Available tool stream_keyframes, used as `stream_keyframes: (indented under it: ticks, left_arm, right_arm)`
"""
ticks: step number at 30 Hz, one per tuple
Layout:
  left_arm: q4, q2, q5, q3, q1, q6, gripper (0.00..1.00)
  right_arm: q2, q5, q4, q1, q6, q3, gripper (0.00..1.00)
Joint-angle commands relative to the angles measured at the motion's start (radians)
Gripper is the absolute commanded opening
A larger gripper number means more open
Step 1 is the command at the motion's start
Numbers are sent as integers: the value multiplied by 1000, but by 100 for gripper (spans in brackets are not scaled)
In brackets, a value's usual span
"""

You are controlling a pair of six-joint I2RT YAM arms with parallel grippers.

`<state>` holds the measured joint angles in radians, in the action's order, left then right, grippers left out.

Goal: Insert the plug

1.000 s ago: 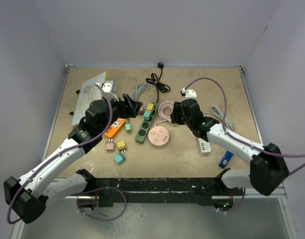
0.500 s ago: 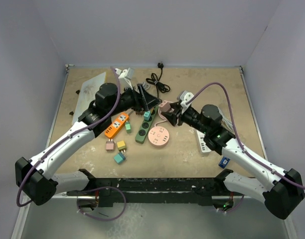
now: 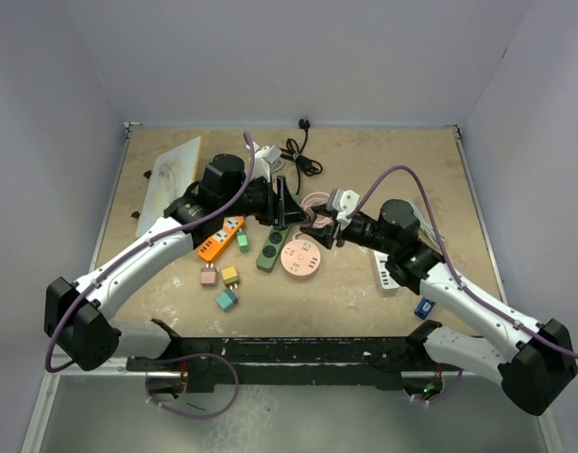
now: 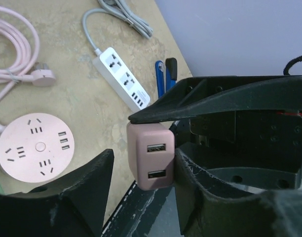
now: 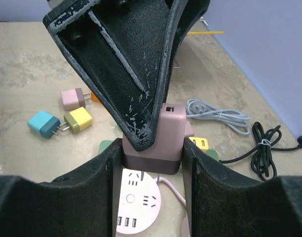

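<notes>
- Overhead, both arms met above the middle of the table (image 3: pixel 346 297), their wrists angled towards each other.
- The right gripper (image 5: pixel 152 160) was clamped on the pink USB adapter (image 5: pixel 169 131). Both of its fingers (image 5: pixel 114 173) pressed flat against the adapter's sides in the right wrist view.
- The left gripper (image 4: pixel 143 158) stood partly spread around the same adapter. One left finger (image 4: pixel 87 187) showed a clear gap to the adapter body. The other lay against or just beside it; contact could not be confirmed.
- The adapter was held off the table, above the round pink power strip (image 4: pixel 35 146). Two USB ports faced the left wrist camera. Its prongs could be seen below it in the right wrist view.
- The round strip lay flat on the table with its sockets facing up.
- A pink cable (image 4: pixel 15 39) lay coiled just beside the round strip, its plug end loose on the table.
- A green power strip (image 3: pixel 273 241) lay just left of the round strip, and an orange power strip (image 3: pixel 221 238) lay further left.
- A white power strip (image 4: pixel 122 77) lay on the right side of the table, its grey cable (image 4: pixel 124 17) bundled beyond it.
- Three loose units lay close together at the near left: a small pink adapter (image 5: pixel 74 98), a yellow adapter (image 5: pixel 78 119) and a teal adapter (image 5: pixel 42 123). The yellow and teal ones lay just beside each other.
- A black cable (image 5: pixel 262 153) lay bundled near the far edge.
</notes>
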<state>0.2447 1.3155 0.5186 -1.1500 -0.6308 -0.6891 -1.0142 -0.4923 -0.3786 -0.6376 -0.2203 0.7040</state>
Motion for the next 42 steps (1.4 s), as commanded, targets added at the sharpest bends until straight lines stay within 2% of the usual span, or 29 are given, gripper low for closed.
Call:
stream_keyframes:
  ticks: [1,6,8,10,14,16,20,23,26,30,35,38,42]
  left_arm:
    - [-17,15,104,-33,-3,19,44]
    - [10,36,131,-35,-3,32,22]
    - [21,35,123,-39,-2,53,8]
    - [29,33,112,-43,-3,78,0]
    - [70,8,-20,-49,-1,170,0]
    - [105,-14,-138,-52,-3,232,0]
    - [185,-49,-457,-39,-3,326,0]
    - [234,-47,-564,-32,-3,362,0]
    - [260,-28,-569,-5,-2,386,0]
    - [245,2,-518,42,-3,400,0]
    - [186,51,-451,94,-2,399,0]
    - [161,95,-447,107,-4,386,0]
    - [115,145,-439,125,-4,369,0]
  right_arm:
    - [-7,-41,10,-5,-50,51,41]
    - [-37,-42,57,-4,-53,82,41]
    - [-48,-35,68,-5,-45,88,41]
    - [-55,-21,73,-4,-16,92,47]
    - [-65,-9,123,-4,35,107,76]
    - [-53,-8,131,-5,68,96,83]
    - [6,69,31,-4,191,14,87]
    - [56,216,-14,-4,380,-50,86]
    - [76,353,11,-4,555,-66,85]
    - [51,528,146,-4,824,-19,84]
    - [1,605,193,-4,1087,-42,81]
    - [-42,640,245,-3,1178,-41,81]
    - [-78,616,235,-1,1169,-47,82]
